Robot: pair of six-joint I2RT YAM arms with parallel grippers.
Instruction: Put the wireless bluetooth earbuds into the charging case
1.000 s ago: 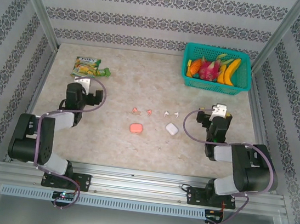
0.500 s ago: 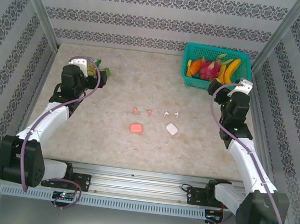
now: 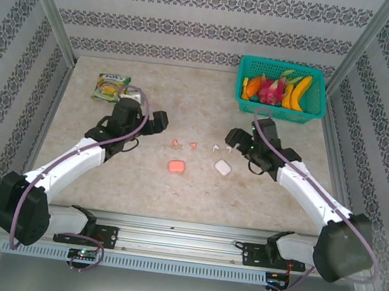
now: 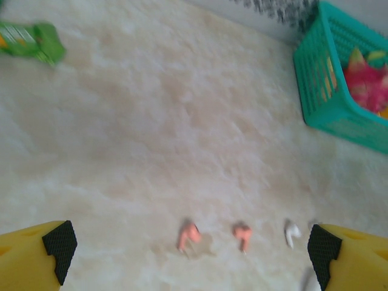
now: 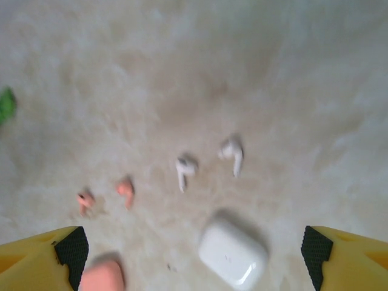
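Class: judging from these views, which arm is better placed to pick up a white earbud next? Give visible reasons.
Right, probably. The right fingers, open, hover beside the white earbuds, which lie central in the right wrist view; the left fingers sit nearer the pink earbuds.

A: Two pink earbuds (image 3: 175, 143) and two white earbuds (image 3: 215, 148) mid-frame; a pink case (image 3: 175, 165) and a white case (image 3: 222, 167) under them.
B: Upper right, a teal basket (image 3: 277, 113); upper left, a green packet (image 3: 111, 86); beige marbled table (image 3: 185, 108), grey floral-striped walls (image 3: 211, 18).

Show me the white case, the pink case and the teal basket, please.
white case (image 5: 233, 253): right wrist view, middle of its top face.
pink case (image 3: 175, 165): top external view, middle of its top face.
teal basket (image 4: 315, 79): left wrist view, its mesh side wall.
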